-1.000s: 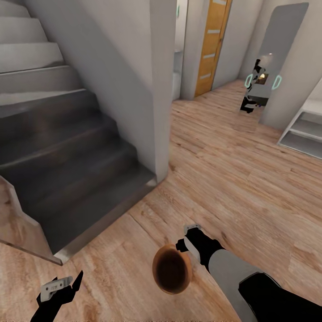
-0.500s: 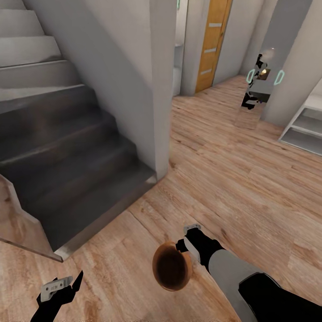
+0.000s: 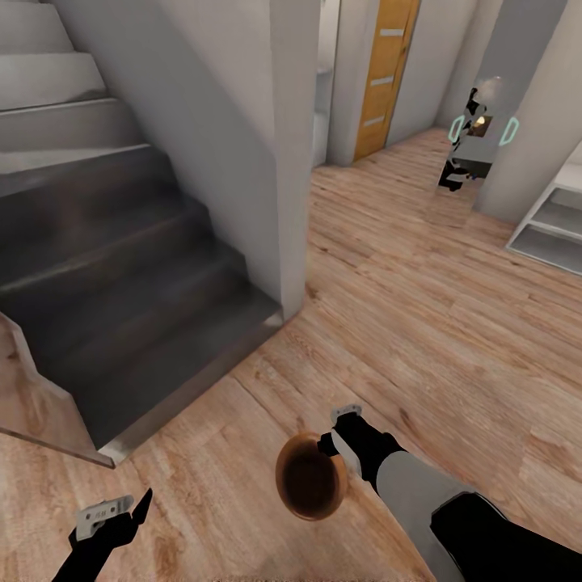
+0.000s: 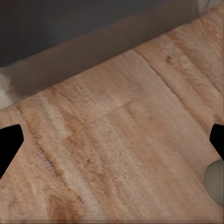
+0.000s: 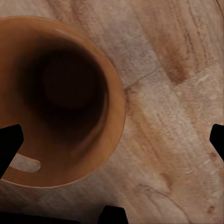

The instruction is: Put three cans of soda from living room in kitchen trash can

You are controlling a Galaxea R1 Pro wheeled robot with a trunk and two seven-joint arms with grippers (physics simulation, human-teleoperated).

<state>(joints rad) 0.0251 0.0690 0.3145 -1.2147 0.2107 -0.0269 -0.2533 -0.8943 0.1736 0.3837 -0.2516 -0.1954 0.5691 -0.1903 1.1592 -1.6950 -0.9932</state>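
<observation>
The tash can point(image 3: 311, 477) is a small round copper-brown bin with a dark inside, upright on the wood plank floor low in the head view. My right gripper point(image 3: 341, 427) hovers just beside its far right rim. In the right wrist view the tash can point(image 5: 60, 98) lies below, and the dark fingertips point(image 5: 9, 144) stand wide apart, so this gripper is open with nothing between them. My left gripper point(image 3: 123, 508) hangs open over bare floor at the lower left. The can of soda items are out of view.
A dark grey staircase point(image 3: 121, 267) rises on the left, ending at a white wall corner point(image 3: 287, 162). Ahead are an orange door point(image 3: 388, 73), a mirror showing the robot's reflection point(image 3: 475, 133) and a white shelf unit point(image 3: 558, 226). Open floor stretches right and ahead.
The whole picture has slid upward a little, so the camera moved. The tash can shifted with the floor. Both grippers keep their pose and stay open.
</observation>
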